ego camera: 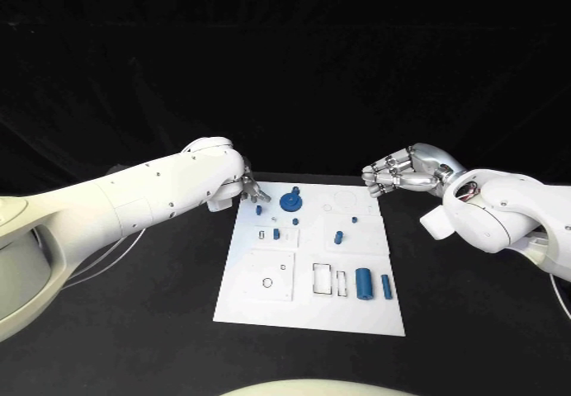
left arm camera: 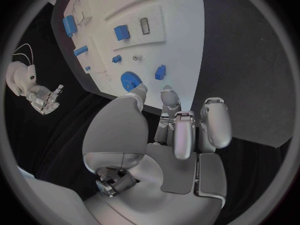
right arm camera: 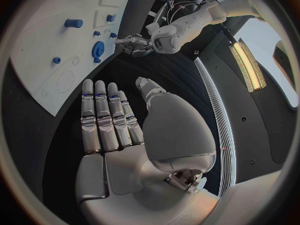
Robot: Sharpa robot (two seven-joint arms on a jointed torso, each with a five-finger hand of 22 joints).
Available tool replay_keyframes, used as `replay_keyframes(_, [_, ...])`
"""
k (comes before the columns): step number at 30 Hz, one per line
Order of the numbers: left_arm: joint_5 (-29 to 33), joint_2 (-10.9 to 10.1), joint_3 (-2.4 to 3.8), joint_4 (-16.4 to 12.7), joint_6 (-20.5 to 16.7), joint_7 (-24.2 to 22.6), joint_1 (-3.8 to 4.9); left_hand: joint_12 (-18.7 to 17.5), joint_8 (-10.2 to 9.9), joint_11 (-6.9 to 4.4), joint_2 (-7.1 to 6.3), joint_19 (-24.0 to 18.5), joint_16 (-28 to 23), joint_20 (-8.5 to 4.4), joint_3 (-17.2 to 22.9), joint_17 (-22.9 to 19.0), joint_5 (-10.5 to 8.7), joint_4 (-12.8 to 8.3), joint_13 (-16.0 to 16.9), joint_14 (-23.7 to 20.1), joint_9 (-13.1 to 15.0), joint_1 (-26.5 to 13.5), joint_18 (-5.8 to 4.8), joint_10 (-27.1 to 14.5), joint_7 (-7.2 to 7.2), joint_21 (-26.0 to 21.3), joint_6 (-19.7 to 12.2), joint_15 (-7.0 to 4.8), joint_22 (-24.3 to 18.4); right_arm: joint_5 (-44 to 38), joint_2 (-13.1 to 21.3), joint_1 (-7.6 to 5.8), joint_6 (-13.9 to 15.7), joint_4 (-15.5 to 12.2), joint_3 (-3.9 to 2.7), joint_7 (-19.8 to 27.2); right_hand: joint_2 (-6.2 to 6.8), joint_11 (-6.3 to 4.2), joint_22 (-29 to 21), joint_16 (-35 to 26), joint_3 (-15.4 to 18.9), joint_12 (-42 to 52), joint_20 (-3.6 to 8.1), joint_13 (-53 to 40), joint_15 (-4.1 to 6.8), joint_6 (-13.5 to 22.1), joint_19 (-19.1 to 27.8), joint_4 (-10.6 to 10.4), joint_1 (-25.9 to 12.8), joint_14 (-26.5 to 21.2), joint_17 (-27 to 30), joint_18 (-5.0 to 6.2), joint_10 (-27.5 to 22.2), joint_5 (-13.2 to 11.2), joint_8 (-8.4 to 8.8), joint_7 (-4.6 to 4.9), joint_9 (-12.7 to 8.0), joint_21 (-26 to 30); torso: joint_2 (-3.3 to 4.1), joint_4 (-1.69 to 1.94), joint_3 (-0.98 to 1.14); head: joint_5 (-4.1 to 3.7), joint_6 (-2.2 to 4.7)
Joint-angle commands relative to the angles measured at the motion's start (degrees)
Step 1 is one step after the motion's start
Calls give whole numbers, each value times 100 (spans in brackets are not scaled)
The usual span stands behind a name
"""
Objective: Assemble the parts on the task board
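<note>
The left hand (ego camera: 247, 188) sits at the far left corner of the white task board (ego camera: 256, 297), its fingers loosely curled and apart with nothing held. In the left wrist view its fingertips (left arm camera: 167, 94) hang just short of the board's far edge, close to the blue gear (left arm camera: 129, 79) but not touching it.

The gear (ego camera: 293, 200) stands near the board's far edge, just beside the left hand. A small blue peg (ego camera: 258, 209) lies next to it, toward the board's left side. Nearer the board's middle is a short blue block (ego camera: 276, 234) set by a rectangular slot, and further right a blue pin (ego camera: 338, 238). Toward the near right part of the board stand two blue cylinders, a thicker one (ego camera: 363, 284) and a thinner one (ego camera: 385, 286), side by side and apart.

The right hand (ego camera: 400, 172) hovers beyond the board's far right corner, off the board, fingers extended side by side with the thumb apart, holding nothing; the right wrist view shows its palm (right arm camera: 131, 150) bare over the black table (ego camera: 476, 313).
</note>
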State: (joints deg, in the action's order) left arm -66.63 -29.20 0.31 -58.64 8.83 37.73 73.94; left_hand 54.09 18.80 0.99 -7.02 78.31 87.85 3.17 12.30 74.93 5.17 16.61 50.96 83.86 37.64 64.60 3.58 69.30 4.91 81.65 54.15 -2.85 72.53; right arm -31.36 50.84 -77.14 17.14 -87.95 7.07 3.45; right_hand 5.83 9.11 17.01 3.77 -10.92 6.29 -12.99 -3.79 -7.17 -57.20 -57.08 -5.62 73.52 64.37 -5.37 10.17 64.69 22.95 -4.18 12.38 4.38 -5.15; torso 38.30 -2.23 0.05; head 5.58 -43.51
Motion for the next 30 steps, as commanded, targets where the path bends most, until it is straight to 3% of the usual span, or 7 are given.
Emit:
replay_keyframes(1, [-83, 42, -1, 36, 204, -81, -12, -7, -24, 0, -15, -25, -13, 26, -30, 1237, 17, 10, -5, 520, -5, 53, 39, -23, 31, -18, 22, 38, 6, -57, -5, 4, -53, 2, 0, 61, -41, -25, -5, 5, 15, 31, -32, 1, 18, 17, 7, 20, -9, -11, 5, 33, -25, 38, 0, -10, 8, 22, -2, 9, 0, -4, -1])
replay_keyframes(30, [49, 84, -16, 64, 528, -37, -28, 149, 63, -53, 191, 38, 25, 19, -50, 1281, 24, -12, 82, 536, -125, 350, 22, 65, -30, 22, 224, 0, 97, -57, -16, 16, -64, 18, 0, 61, -47, -29, -16, 8, 17, 40, -32, 0, 20, 11, 2, 25, -6, -7, 11, 34, -17, 51, -4, -14, 11, 25, -4, 6, 5, 22, -16])
